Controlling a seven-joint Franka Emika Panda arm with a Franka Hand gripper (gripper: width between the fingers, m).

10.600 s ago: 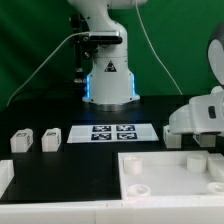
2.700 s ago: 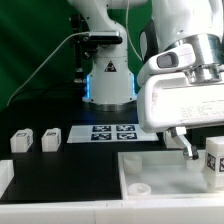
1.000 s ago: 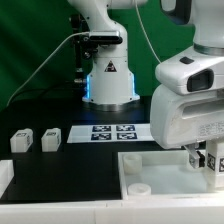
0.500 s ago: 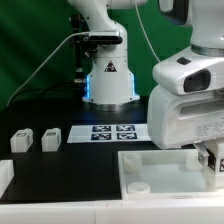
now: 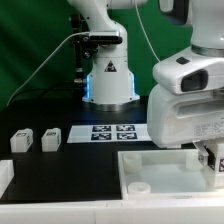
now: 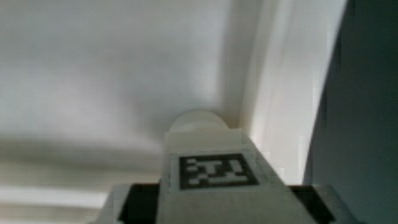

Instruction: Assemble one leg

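Note:
My gripper [image 5: 208, 158] is shut on a leg [image 5: 215, 161], a small white square post with a black-and-white tag. It holds the leg low over the right part of the large white panel [image 5: 160, 165], at the exterior view's right edge. In the wrist view the leg [image 6: 217, 165] stands between my gripper's [image 6: 217, 208] two dark fingers, its far end against the panel [image 6: 125, 80] close to the panel's edge. Whether the leg touches the panel I cannot tell. Two more legs [image 5: 20, 141] [image 5: 50, 138] lie on the black table at the left.
The marker board [image 5: 110, 132] lies behind the panel. The arm's base [image 5: 108, 78] stands at the back in front of a green curtain. A round corner hole [image 5: 140, 187] shows in the panel's front left. My arm's white body [image 5: 190, 100] hides the panel's right side.
The arm came in from the right and closed its gripper on the leg at the panel's right part. Over the last second it has shifted only slightly.

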